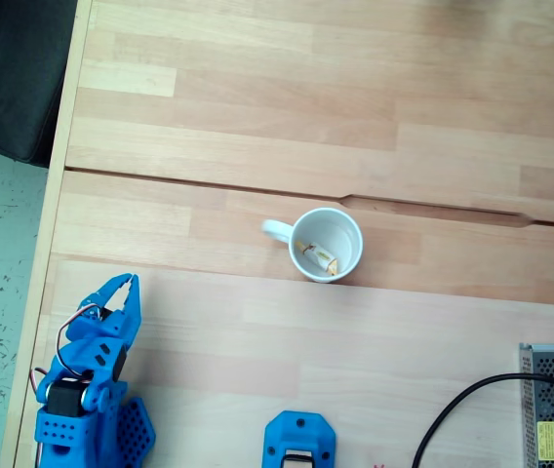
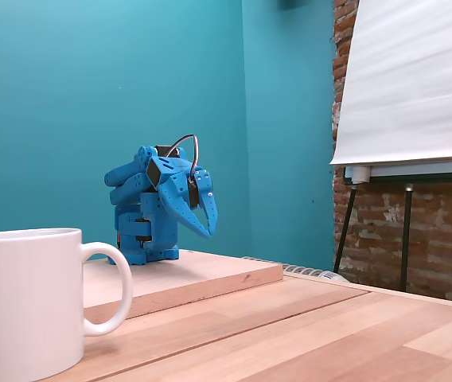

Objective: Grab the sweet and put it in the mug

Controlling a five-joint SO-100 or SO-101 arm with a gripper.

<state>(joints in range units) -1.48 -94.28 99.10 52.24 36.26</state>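
Gripper (image 1: 129, 285) is seen folded back near the counter's (image 1: 257, 351) left edge, fingers together and empty, well apart from the mug (image 1: 350, 265) at two o'clock; the sweet (image 1: 317, 256) lies inside, long axis diagonal.

a bright blue plastic robot arm (image 2: 156, 208) with blocky segments, black motor blocks set into its joints, thin looping wires over the wrist, and a blue gripper (image 2: 208, 220) with two pointed, claw-shaped fingers.
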